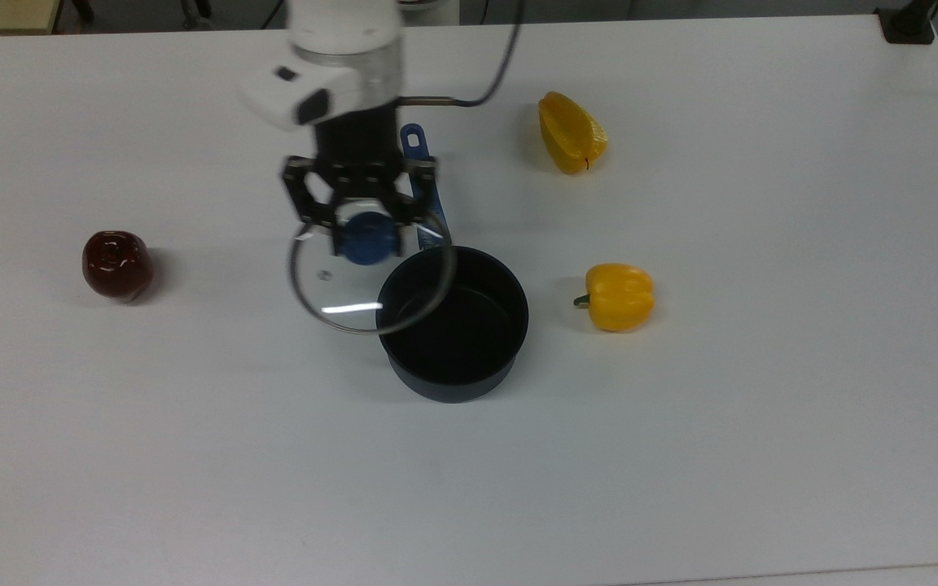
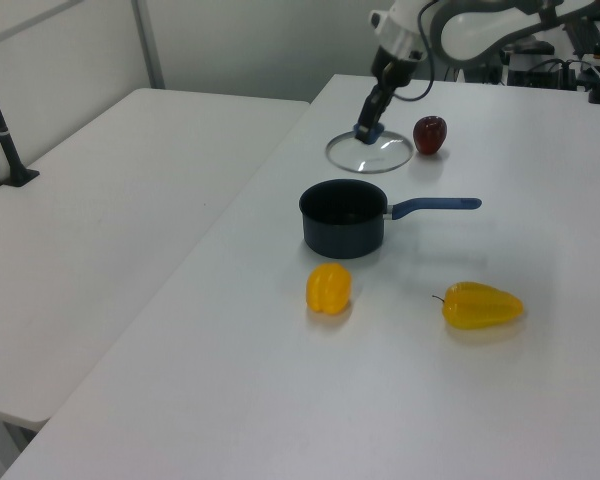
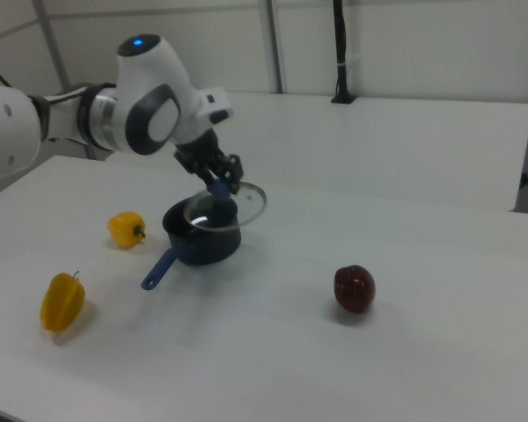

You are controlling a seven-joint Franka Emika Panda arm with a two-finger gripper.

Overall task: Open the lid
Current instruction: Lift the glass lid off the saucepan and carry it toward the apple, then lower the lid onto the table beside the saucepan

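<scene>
You are working in a lab setting: bare white tables [image 2: 130,190], pale partition walls [image 3: 405,44], clamped camera post [image 3: 340,53].

white table [image 1: 762,407] with saucepan [image 1: 453,325], two yellow peppers [image 1: 617,296], dark red apple [image 1: 116,264]

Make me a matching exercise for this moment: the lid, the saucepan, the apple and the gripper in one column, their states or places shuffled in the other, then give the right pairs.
Things:
1. lid
2. saucepan
3. apple
4. gripper

States or places:
A. lies alone toward the top view's left
B. shut on the blue knob
C. held in the air, off the pan
D. stands open and empty on the table

Pairs: 1-C, 2-D, 3-A, 4-B
</scene>
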